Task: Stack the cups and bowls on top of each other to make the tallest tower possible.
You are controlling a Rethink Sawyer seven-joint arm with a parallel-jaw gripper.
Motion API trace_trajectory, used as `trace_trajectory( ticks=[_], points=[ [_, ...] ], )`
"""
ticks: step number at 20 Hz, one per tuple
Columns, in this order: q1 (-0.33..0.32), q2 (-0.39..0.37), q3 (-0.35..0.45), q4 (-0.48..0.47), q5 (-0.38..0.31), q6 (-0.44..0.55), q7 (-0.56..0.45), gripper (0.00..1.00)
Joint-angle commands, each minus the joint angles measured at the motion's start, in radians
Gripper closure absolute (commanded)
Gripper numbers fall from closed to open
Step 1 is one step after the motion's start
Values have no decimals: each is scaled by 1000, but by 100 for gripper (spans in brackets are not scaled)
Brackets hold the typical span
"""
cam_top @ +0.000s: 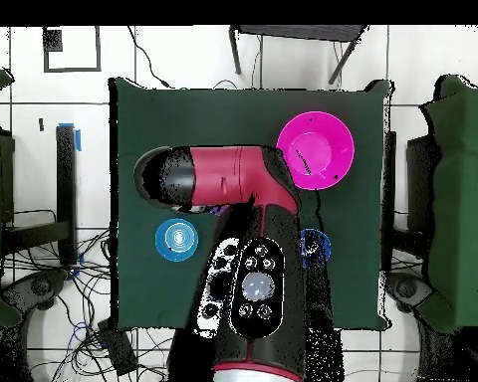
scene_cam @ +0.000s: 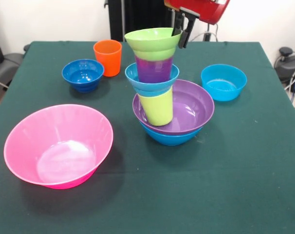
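Pink first, nearest the front edge: the huge pink bowl [scene_cam: 58, 145] sits toward the worktop's [scene_cam: 235, 170] front-left corner, mouth up, empty, well apart from everything else. Glossy thin plastic, so I'd judge it light and stiff but slick; the wall is too wide to span, so a claw would have to pinch the rim. Moving back to the middle, the tower [scene_cam: 162, 83] stands on a blue bowl [scene_cam: 169, 137] with a purple bowl [scene_cam: 186, 107] nested in it; inside that an upright lime green cup [scene_cam: 156, 107], then a turquoise bowl [scene_cam: 152, 80], a purple cup [scene_cam: 154, 69] standing in it, and a lime green bowl [scene_cam: 152, 43] capping the lot. It looks a touch off-centre in the base bowls and leaning left, so I'd call it tippy; any sideways nudge on these slippery surfaces could slide a layer. Farther back, toward the left edge, the dark blue bowl [scene_cam: 82, 74] and just beside it the orange cup [scene_cam: 108, 57], upright; the cup's tapered wall is narrow enough to grip across, the likeliest next piece. Over by the right edge a second turquoise bowl [scene_cam: 224, 82] waits alone. Farthest back, the claw [scene_cam: 181, 32] hangs right at the lime green bowl's far rim; it is pinching that rim. From overhead the arm [cam_top: 233, 179] hides the tower.
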Motion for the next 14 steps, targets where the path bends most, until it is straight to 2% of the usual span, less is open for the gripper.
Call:
trace_trajectory(
  ticks=[1, 14],
  points=[
    [-18, 62, 128, -9, -87, 76, -209, 100],
    [4, 73, 121, -49, -98, 120, -192, 100]
  ],
)
